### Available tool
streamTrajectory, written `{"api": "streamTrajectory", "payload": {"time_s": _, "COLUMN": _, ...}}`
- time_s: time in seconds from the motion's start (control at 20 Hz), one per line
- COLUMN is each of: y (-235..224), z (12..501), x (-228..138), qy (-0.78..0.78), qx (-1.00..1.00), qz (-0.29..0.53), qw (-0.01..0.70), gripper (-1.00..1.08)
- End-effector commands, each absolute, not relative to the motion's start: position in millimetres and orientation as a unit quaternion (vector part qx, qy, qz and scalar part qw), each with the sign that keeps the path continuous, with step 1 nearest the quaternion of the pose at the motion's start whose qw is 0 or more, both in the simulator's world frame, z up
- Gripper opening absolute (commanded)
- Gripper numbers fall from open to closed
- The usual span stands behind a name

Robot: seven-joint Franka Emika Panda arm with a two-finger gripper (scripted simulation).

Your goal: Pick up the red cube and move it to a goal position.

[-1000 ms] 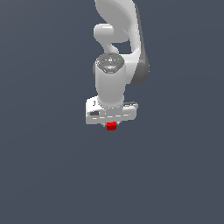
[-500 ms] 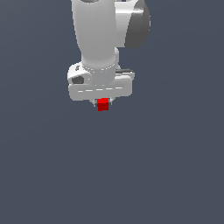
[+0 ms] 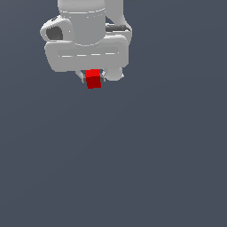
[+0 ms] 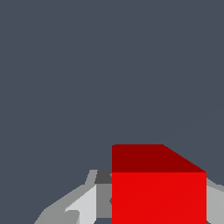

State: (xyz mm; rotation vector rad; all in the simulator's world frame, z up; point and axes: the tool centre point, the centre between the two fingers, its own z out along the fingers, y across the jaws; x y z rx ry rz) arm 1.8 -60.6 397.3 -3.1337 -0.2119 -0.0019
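The red cube (image 3: pixel 93 79) is small and bright red with darker sides. It sits between the two short fingers under the white gripper (image 3: pixel 93 78), near the top of the exterior view. The gripper is shut on it and holds it in the air. In the wrist view the red cube (image 4: pixel 158 188) fills the space between the grey fingers (image 4: pixel 85 203), with its darker face toward the far side. No goal marker shows in either view.
A plain dark grey-blue surface (image 3: pixel 133 168) fills the rest of both views. The white arm (image 3: pixel 86 22) rises out of the exterior view's top edge.
The arm with the cube has risen toward the top of the exterior view and shifted to that view's left. It now looks much larger. The cube stays held.
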Motion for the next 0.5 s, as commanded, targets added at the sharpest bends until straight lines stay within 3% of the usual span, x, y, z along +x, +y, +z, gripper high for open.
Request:
{"api": "streamTrajectory", "payload": {"time_s": 0.0, "y": -65.0, "z": 415.1, "x": -0.2, "qy": -0.068, "qx": -0.998, "qz": 0.0, "qw": 0.0, "gripper": -1.0}}
{"api": "streamTrajectory", "payload": {"time_s": 0.45, "y": -73.7, "z": 447.4, "x": -1.8, "qy": -0.068, "qx": -0.998, "qz": 0.0, "qw": 0.0, "gripper": -1.0}}
